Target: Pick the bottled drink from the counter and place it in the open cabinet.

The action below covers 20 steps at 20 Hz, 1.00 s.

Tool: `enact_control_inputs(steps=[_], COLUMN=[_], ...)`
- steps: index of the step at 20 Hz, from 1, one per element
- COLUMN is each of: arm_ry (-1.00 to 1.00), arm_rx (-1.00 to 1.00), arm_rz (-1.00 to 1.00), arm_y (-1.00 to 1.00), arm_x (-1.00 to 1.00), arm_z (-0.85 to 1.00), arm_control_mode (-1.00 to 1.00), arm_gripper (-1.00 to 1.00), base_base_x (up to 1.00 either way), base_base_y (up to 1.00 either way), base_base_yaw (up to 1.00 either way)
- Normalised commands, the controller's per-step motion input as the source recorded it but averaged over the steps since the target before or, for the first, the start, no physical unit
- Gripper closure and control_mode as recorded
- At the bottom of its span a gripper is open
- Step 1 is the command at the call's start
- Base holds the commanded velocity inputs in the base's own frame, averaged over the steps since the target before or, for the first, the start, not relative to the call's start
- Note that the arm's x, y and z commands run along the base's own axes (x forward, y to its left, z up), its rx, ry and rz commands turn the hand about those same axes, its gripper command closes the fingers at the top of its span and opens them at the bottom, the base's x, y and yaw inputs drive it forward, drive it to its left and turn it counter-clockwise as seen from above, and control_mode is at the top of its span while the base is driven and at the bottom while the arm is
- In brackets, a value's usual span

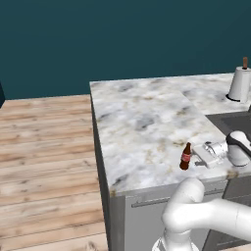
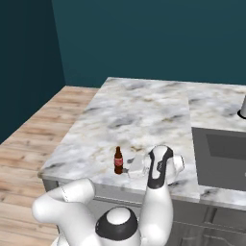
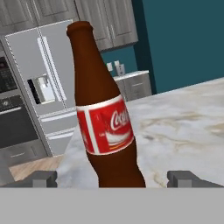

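Brown glass bottle: the small dark bottled drink (image 1: 185, 157) with its red label stands upright on the near edge of the counter.
Gripper: the white arm's two-finger gripper (image 1: 198, 158) is level with it, just to its right, jaws spread wide, bottle just ahead of the dark tips (image 3: 40, 178), nothing gripped.
Progress: approach looks nearly done; a last short move to the bottle, closing, lifting and the carry to the cabinet are all left.
Surface: white-and-grey marbled stone counter (image 1: 142, 122), a dark sink (image 2: 222, 153) to the right, a white paper-towel roll (image 1: 240, 83) far right.
Room: teal wall (image 1: 122, 39), wooden floor (image 1: 44, 162) left.
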Motion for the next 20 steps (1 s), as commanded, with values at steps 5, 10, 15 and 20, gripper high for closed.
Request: enact_control_inputs(steps=[5, 10, 15, 20], arm_ry=[0.0, 0.0, 0.0, 0.0], arm_rx=[0.04, 0.04, 0.03, 0.02], arm_rz=[0.0, 0.0, 0.0, 0.0], arm_y=[0.17, 0.13, 0.18, 0.17], arm_x=[0.0, -0.01, -0.01, -0.01], arm_z=[0.0, 0.0, 0.0, 0.0], arm_control_mode=[-1.0, -1.0, -1.0, -1.0], arm_gripper=[-1.0, -1.0, -1.0, -1.0], base_base_x=[0.0, 0.0, 0.0, 0.0], base_base_y=[0.0, 0.0, 0.0, 0.0], base_base_yaw=[0.0, 0.0, 0.0, 0.0])
